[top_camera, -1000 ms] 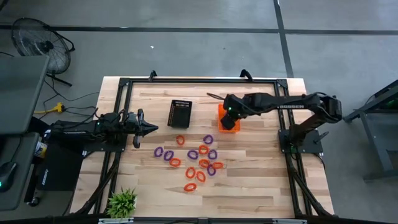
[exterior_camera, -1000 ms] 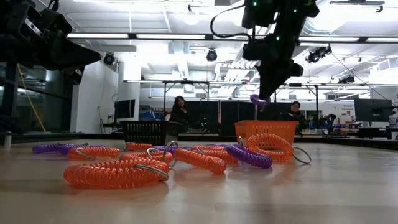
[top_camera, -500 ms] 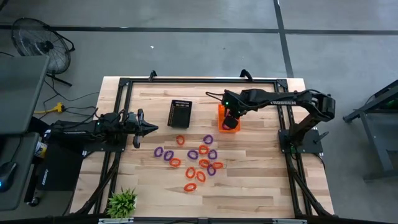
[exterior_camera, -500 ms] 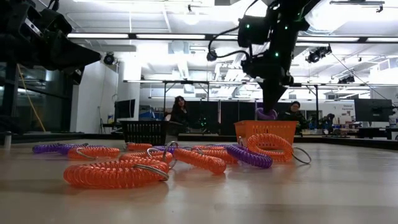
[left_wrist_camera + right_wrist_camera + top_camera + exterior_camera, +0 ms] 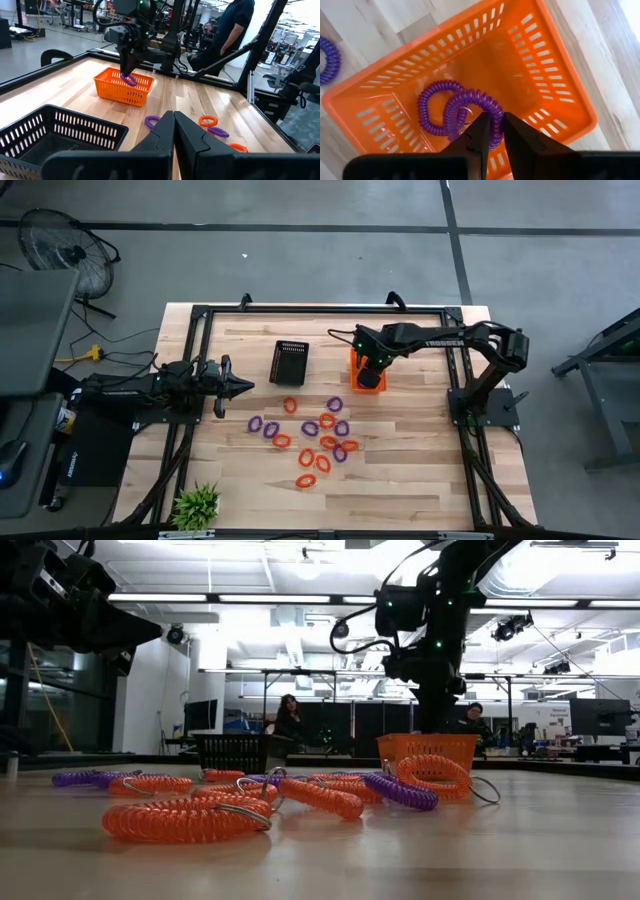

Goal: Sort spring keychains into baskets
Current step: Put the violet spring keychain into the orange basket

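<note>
Now purple keychain (image 5: 470,107) touches right gripper (image 5: 492,131) fingertips.

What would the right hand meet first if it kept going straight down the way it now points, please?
Most likely the purple keychain at the right hand, then the second purple keychain and the orange basket floor; depth is uncertain.
</note>
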